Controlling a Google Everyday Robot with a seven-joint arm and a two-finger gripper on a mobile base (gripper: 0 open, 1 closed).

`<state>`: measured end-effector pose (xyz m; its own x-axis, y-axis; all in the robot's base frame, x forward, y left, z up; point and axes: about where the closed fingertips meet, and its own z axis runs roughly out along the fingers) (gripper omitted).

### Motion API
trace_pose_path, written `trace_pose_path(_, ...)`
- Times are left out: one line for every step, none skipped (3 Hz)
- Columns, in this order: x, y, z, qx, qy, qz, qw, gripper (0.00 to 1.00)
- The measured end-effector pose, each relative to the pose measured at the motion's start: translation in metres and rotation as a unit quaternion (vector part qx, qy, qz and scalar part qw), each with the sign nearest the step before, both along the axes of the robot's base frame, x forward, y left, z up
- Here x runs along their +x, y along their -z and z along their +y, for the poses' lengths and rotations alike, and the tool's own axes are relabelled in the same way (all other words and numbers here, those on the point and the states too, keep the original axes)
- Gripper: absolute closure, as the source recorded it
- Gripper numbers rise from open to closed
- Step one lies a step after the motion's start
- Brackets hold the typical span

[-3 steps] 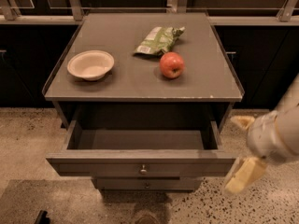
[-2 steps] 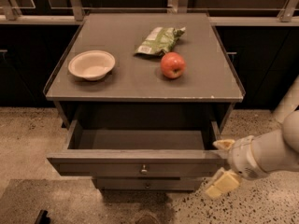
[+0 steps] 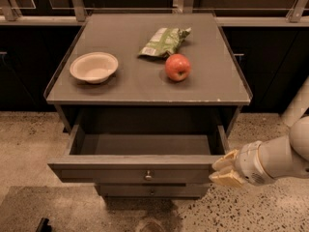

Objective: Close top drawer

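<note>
Standing open at lower centre: top drawer (image 3: 106,173). At lower right, against the right end of its front: gripper (image 3: 215,172), clenched or released, cannot tell.

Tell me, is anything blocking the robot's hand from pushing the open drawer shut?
Nothing visible. The gripper sits right by the top drawer's front, at its right end, and nothing shows inside it. The bowl, apple and bag sit higher up.
</note>
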<state>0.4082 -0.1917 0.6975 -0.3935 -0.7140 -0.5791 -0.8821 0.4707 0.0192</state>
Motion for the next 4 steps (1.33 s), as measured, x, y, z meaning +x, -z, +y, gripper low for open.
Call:
trace_pose_path(0.000, 0.000, 0.000, 0.000, 0.000, 0.000, 1.0000, 0.84)
trace_pose_path(-0.002, 0.021, -0.001, 0.029, 0.018, -0.015, 0.9993, 1.00)
trace_pose_path(0.019, 0.061, 0.001, 0.070, 0.035, -0.029, 0.9966, 1.00)
trace_pose_path(0.027, 0.070, 0.003, 0.079, 0.034, -0.035, 0.9957, 1.00)
